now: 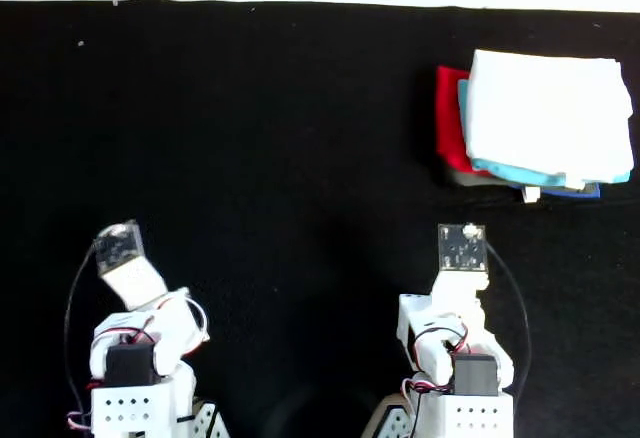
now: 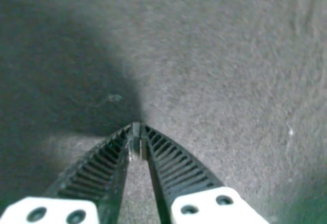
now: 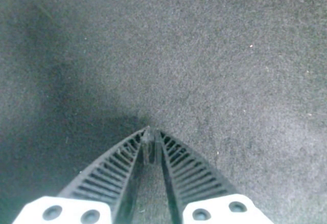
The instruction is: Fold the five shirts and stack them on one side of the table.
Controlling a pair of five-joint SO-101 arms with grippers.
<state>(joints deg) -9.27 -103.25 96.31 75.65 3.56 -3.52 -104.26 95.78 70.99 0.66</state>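
My left gripper [image 2: 136, 132] is clenched. Its two ribbed black fingers [image 2: 171, 160] meet at the tips with nothing between them, and they point down at the dark cloth of the table [image 2: 230, 55]. My right gripper [image 3: 149, 136] is the same, its fingers [image 3: 186, 175] pressed tip to tip with nothing in their grip and only the table's dark, nubbly cloth beneath them.

From the high view, my two arms sit side by side along the table's near edge, both drawn back and folded up. One arm [image 1: 140, 328] is toward the near corner on the left of that view. The other arm [image 1: 455, 343] is further along the same edge, on the side where the shirts lie. Both wrist views look down on the same plain cloth, and the arm on the shirts' side is my right one.

The stack of shirts [image 1: 540, 123] lies well apart from both arms, near the table's far edge and close against the corner on the right of the high view. A folded white shirt [image 1: 545, 108] is on top and covers most of the pile. A light blue shirt [image 1: 510, 170] shows as a strip under its near side, and a darker blue shirt [image 1: 588, 191] peeks out lower down. A red shirt [image 1: 450, 123] juts out on the side facing the middle of the table. A dark sliver lies under the red one, and I cannot tell whether it is another shirt or shadow. A small white tag [image 1: 531, 194] sticks out at the stack's near edge.
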